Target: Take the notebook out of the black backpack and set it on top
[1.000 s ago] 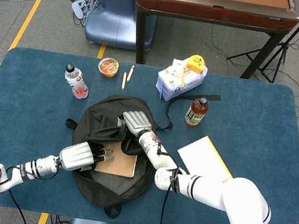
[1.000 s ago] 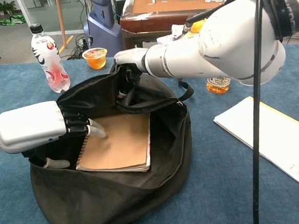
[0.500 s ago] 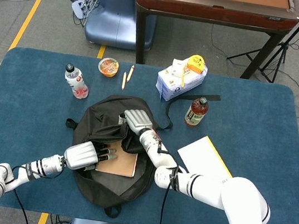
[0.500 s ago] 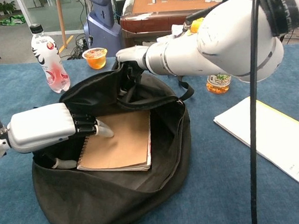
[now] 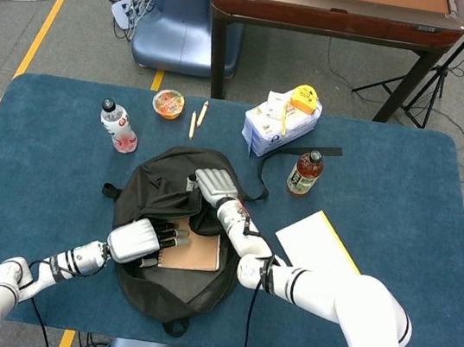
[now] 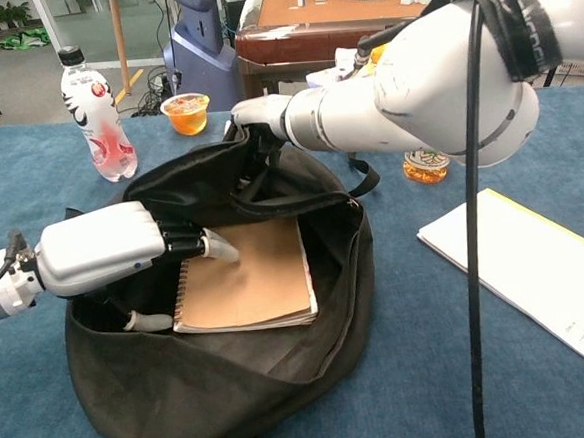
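Observation:
The black backpack (image 5: 146, 283) (image 6: 205, 406) lies open in the middle of the blue table. A brown spiral notebook (image 5: 194, 253) (image 6: 261, 281) lies flat inside its opening. My left hand (image 5: 136, 240) (image 6: 104, 254) pushes at the notebook's spiral edge, fingers on top of the cover and thumb beside it. My right hand (image 5: 213, 186) (image 6: 255, 113) holds the backpack's upper flap at the far rim, keeping the opening wide.
A white pad with a yellow edge (image 5: 319, 246) (image 6: 536, 262) lies right of the bag. A tea bottle (image 5: 305, 172), a tissue pack (image 5: 280, 121), a red-label bottle (image 5: 119, 125) (image 6: 91, 113), a snack cup (image 5: 168, 103) and two pencils (image 5: 197, 118) stand behind it.
My left hand has slid to the right with the notebook, which now sits further right inside the bag. The right hand still holds the flap and stays at the rim.

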Controlling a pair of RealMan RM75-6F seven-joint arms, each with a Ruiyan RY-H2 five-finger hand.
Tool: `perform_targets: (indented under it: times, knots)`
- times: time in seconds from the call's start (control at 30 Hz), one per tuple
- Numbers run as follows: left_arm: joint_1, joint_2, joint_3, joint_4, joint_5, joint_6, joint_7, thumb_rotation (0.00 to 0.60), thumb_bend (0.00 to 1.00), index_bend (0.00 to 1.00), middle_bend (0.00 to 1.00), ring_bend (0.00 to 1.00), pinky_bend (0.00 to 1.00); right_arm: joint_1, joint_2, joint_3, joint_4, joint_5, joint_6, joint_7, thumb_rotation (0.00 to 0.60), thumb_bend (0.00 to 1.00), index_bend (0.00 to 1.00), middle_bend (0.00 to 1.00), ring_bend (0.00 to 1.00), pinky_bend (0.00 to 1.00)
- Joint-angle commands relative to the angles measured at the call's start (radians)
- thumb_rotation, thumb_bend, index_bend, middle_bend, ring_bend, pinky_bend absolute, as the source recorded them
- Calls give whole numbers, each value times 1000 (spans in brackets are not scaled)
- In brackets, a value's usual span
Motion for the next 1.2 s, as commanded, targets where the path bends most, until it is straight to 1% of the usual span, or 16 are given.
perform_targets:
  times: [0.03,0.2,0.33,0.43,0.5,0.7,0.83,1.0,1.1,1.2]
  knots:
    - [0,-10,-3,4,-9,-8,-16,600,214,167,207,238,347,-3,-1,-1,-1,-5,-1,3,600,993,742,563,483,487]
    - [0,-24,4,28,-10,-8,-18,600,209,167,206,238,347,-7,1,-3,-6,-14,-3,7,600,993,742,563,483,487]
    - [0,-39,6,53,-10,5,-5,600,149,155,205,238,347,-10,4,-4,-9,-16,-2,10,600,994,742,563,483,487]
    - [-1,-51,8,67,-10,20,-11,600,130,155,204,238,347,-12,5,-5,-11,-16,-1,11,600,994,742,563,483,487]
    - [-1,-60,11,76,-10,26,-24,600,130,162,204,238,347,-14,5,-5,-10,-15,0,13,600,994,742,563,483,487]
    - [-8,-82,16,96,-13,21,-47,600,129,232,204,239,347,-15,4,-4,-5,-13,2,15,600,995,742,563,483,487]
    - [-12,-93,20,104,-14,8,-43,600,131,236,204,239,347,-15,3,-3,-4,-11,3,15,600,997,742,563,483,487]
    - [-16,-102,10,104,-30,-9,-45,600,132,238,204,239,347,-18,0,-4,0,-9,2,16,600,998,742,563,483,487]
    - [-17,-104,4,101,-40,-15,-53,600,162,265,204,239,347,-20,1,-3,2,-9,2,18,600,998,742,563,483,487]
    - [-15,-104,-2,99,-49,-8,-61,600,236,324,204,239,347,-22,3,-1,2,-10,4,20,600,997,742,563,483,487]
